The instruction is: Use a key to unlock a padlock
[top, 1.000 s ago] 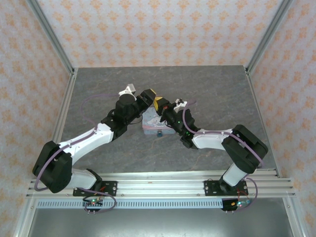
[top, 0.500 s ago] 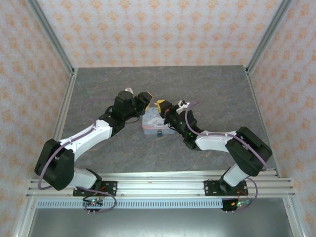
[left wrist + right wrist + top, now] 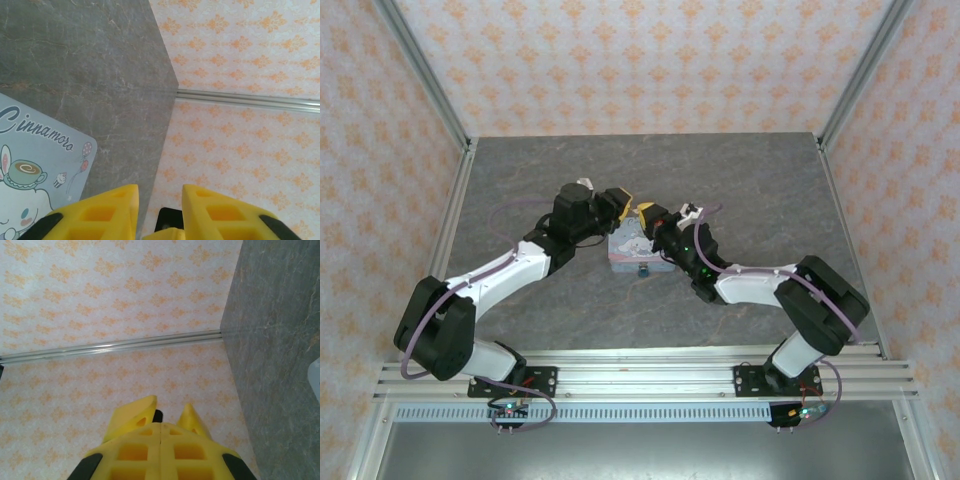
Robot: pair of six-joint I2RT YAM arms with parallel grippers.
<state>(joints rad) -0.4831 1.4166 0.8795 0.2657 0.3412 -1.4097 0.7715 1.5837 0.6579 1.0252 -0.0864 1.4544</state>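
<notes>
Padlock (image 3: 643,270), tiny blue-teal body, lies at the tin's near edge, nearer the bases than both sets of fingers. Tin (image 3: 628,243) is flat, pastel and round-cornered, just beside the left gripper (image 3: 160,192), whose yellow fingers are parted and empty. Right gripper (image 3: 167,410) is pinched narrow on a dark sliver, probably the key (image 3: 157,415). Step: key in hand, not yet at the lock. Next: lower and align it with the keyhole.

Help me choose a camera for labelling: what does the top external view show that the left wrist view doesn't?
Top external adds the blue-teal padlock at the near edge of the tin, and most of the right pincer. Left wrist adds the tin's cartoon print and "Cinnamoro" lettering. Shared: the tin, the grey table and the left pincer.
</notes>
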